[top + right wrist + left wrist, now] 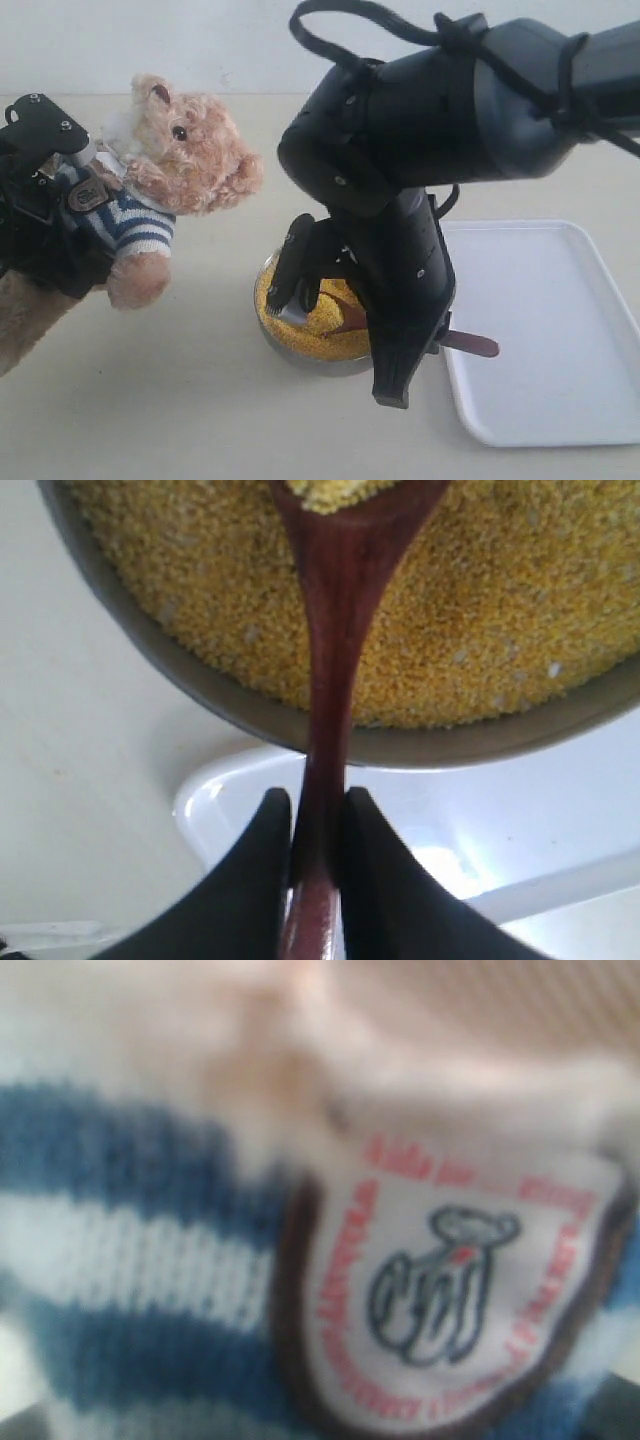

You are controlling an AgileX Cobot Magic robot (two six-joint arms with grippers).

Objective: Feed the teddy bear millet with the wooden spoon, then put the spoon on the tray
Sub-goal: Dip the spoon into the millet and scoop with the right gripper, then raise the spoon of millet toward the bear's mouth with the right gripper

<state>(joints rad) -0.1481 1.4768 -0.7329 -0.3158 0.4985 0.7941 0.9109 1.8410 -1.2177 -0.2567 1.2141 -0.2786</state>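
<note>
Jaws of the right gripper (315, 800) clamp the wooden spoon (335, 630); it should rise level from the millet (500, 600), spilling nothing. The left jaws are apart, with the teddy bear between them.

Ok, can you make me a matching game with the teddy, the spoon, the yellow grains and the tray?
1 teddy bear
2 spoon
3 millet
4 tray

A white, lying on the table
B pinched in the right claw
C wears a striped shirt
D yellow, in the metal bowl

Pairs: 1-C, 2-B, 3-D, 4-A
</note>
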